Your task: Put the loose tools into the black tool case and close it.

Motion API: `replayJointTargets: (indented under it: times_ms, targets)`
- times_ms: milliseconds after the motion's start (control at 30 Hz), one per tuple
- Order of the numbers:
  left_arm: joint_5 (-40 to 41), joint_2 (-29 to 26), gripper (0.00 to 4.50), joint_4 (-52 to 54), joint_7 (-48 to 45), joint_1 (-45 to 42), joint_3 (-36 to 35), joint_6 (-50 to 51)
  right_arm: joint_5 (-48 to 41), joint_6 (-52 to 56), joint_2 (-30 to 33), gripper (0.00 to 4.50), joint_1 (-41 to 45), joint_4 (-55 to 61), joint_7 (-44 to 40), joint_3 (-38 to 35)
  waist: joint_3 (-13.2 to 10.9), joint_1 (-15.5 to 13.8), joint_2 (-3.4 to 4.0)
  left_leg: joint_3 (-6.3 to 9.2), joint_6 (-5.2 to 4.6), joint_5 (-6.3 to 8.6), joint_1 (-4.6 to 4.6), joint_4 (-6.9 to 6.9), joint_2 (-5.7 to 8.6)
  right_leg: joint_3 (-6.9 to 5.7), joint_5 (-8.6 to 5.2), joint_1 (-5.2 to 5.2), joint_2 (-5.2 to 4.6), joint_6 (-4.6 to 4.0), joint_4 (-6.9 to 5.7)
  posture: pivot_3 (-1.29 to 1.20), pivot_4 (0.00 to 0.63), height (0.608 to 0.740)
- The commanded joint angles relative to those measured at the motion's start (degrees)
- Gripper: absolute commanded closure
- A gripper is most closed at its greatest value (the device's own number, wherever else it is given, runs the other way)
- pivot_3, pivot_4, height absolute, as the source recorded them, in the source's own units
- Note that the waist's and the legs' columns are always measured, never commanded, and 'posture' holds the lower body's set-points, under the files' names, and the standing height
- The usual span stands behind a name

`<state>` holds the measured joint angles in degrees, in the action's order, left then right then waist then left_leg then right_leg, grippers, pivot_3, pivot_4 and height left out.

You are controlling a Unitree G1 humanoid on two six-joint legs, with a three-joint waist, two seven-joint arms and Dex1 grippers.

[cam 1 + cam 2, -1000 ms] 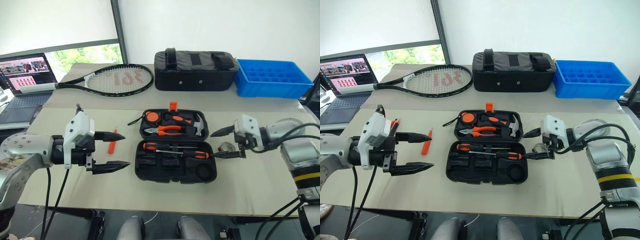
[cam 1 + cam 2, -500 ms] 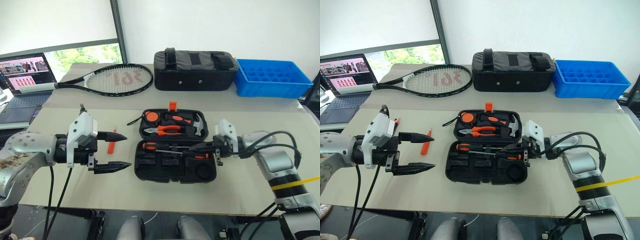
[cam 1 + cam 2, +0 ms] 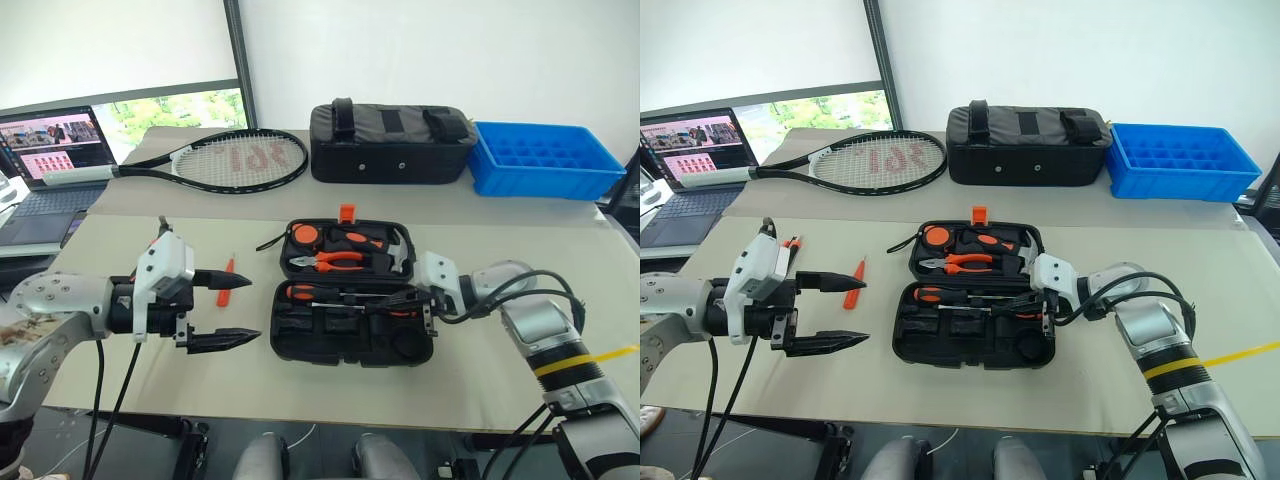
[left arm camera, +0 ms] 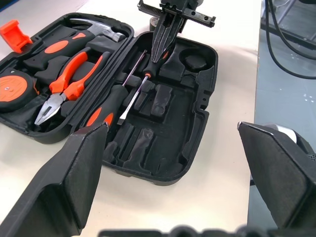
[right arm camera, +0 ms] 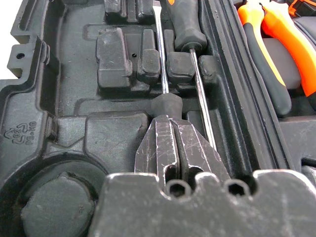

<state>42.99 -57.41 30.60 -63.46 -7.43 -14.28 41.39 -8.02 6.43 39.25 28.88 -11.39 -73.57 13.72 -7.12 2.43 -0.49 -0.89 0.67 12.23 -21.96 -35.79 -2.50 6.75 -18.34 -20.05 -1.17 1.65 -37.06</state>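
Item 1: tool case [image 3: 352, 292], black, lying open flat on table [image 3: 500, 370] so its moulded slots face up for loading. Pliers, hammer, tape measure seated in lid half.

Item 2: right claw [image 3: 1037, 299], fingers together, tips down inside case's near half, pressed at the shaft end of a screwdriver [image 5: 183, 22] handle; whether it pinches or only pushes, can't tell (prob. seating it in its slot). Arm reaches in from case's right side, forearm low, claw angled down and inward.

Item 3: left claw [image 3: 232, 310], fingers wide apart, nothing between them, held above table just left of case, pointing toward it; likely waiting.

Item 4: small orange screwdriver [image 3: 226, 279], loose on table just beyond left claw's upper finger.
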Motion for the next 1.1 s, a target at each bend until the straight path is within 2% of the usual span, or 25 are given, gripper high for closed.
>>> replayJointTargets:
  times_ms: [33, 67, 133, 167, 233, 333, 367, 433, 500, 600, 767, 900, 1100]
  targets:
    - [-0.4, 3.7, 0.00, 0.7, 6.6, 2.6, -3.5, -0.3, -3.6, -1.1, 0.4, 4.45, -1.2, 2.0, -0.6, -3.9, 0.0, 0.0, 0.06, -0.01, 0.00, 0.00, -0.01, 0.00, -0.01, 0.01, 0.00, -0.02, -0.01, 0.00, -0.01, 0.00, 0.150, 0.707]
    - [-1.0, 4.6, 0.00, 0.9, 8.2, 3.3, -3.7, -0.5, -4.9, -1.6, 0.4, 4.45, -1.4, 2.8, -0.8, -5.2, 0.0, 0.0, 0.07, -0.02, 0.00, 0.00, -0.05, 0.01, -0.02, 0.02, 0.00, -0.05, -0.01, 0.00, -0.01, 0.00, 0.150, 0.707]
    - [-7.1, 6.5, 0.00, 0.9, 13.7, 5.0, -2.7, -3.5, -6.9, -0.8, 0.7, 4.45, -1.8, 3.9, 0.3, -7.9, -0.1, 0.0, 0.05, 0.00, 0.00, 0.00, -0.15, 0.01, -0.03, 0.00, 0.01, -0.14, -0.01, -0.01, -0.01, 0.00, 0.150, 0.707]
    - [-9.3, 6.9, 0.00, 0.6, 15.7, 6.1, -2.2, -3.7, -8.2, 0.0, 1.8, 4.02, -2.6, 4.6, -0.3, -9.3, -0.1, 0.0, 0.06, 0.01, 0.00, 0.00, -0.18, 0.01, -0.04, -0.01, 0.01, -0.15, 0.00, -0.02, -0.01, 0.00, 0.150, 0.707]
    - [-12.1, 8.2, 0.00, 0.2, 18.8, 8.4, -2.1, -4.1, -11.0, 1.4, 3.7, 3.49, -4.2, 5.6, -1.3, -12.4, -0.1, -0.1, 0.06, 0.03, 0.00, 0.00, -0.20, 0.02, -0.02, 0.00, 0.03, -0.15, -0.03, -0.05, 0.01, 0.00, 0.150, 0.707]
    - [-15.9, 12.6, 0.00, -1.4, 25.6, 9.0, -1.1, -4.6, -14.3, 2.0, 5.8, 2.46, -7.0, 6.1, -2.1, -16.9, -0.1, -0.4, 0.06, 0.04, 0.00, 0.00, -0.18, 0.06, -0.01, -0.01, 0.03, -0.11, -0.10, -0.06, 0.05, 0.00, 0.150, 0.707]
    - [-17.3, 14.0, 0.00, -1.8, 27.7, 8.6, -0.3, -4.6, -15.2, 2.0, 6.5, 2.00, -7.8, 6.2, -2.6, -18.0, -0.1, -0.4, 0.04, 0.04, 0.00, 0.00, -0.18, 0.05, 0.00, -0.03, 0.03, -0.08, -0.14, -0.06, 0.07, 0.00, 0.150, 0.707]
    - [-19.1, 17.2, 0.00, -3.4, 31.9, 6.6, 1.0, -4.1, -16.3, 1.8, 7.6, 1.55, -9.4, 6.7, -3.4, -19.7, -0.1, -0.3, 0.01, 0.02, 0.00, 0.00, -0.18, 0.05, -0.02, -0.03, 0.05, -0.08, -0.11, -0.07, 0.08, 0.00, 0.150, 0.707]
    - [-22.0, 20.3, 0.00, -5.9, 37.1, 3.4, 3.3, -2.4, -18.6, 0.5, 7.5, 0.71, -10.9, 7.3, -3.9, -22.4, -0.1, -0.4, 0.02, 0.02, 0.00, 0.00, -0.19, 0.02, 0.02, -0.02, 0.07, -0.06, -0.15, -0.11, 0.06, 0.00, 0.150, 0.707]
    - [-27.2, 23.1, 0.00, -9.9, 44.0, 0.0, 6.2, 0.7, -20.8, -2.7, 6.9, 0.05, -12.7, 7.3, -3.9, -26.4, -0.1, -0.4, 0.01, 0.03, 0.00, 0.00, -0.21, -0.01, 0.09, -0.03, 0.08, -0.04, -0.09, -0.11, 0.07, 0.00, 0.150, 0.707]
    - [-29.2, 28.2, 0.00, -13.2, 48.7, -2.9, 8.3, 3.8, -22.2, -3.6, 8.9, 0.05, -13.0, 5.5, -6.0, -29.7, -0.1, 0.0, 0.03, 0.08, 0.00, 0.00, -0.22, 0.04, 0.20, 0.03, 0.08, -0.07, -0.11, -0.10, 0.07, 0.00, 0.150, 0.707]
    - [-29.1, 32.7, 0.00, -17.8, 51.2, -6.3, 8.6, 5.5, -25.4, 3.6, 15.0, 0.05, -12.6, 3.5, -13.2, -30.2, -0.1, -0.4, 0.02, 0.10, 0.00, 0.00, -0.24, 0.01, 0.33, -0.01, 0.08, -0.06, -0.19, -0.09, 0.05, 0.00, 0.150, 0.707]
    - [-28.8, 36.6, 0.00, -19.6, 52.8, -7.8, 8.4, 9.1, -26.7, 4.4, 16.8, 0.05, -10.9, 2.7, -15.4, -30.6, -0.1, -0.3, -0.07, 0.15, 0.00, 0.00, -0.23, 0.01, 0.41, 0.00, 0.08, -0.02, -0.23, -0.06, 0.07, 0.00, 0.150, 0.707]
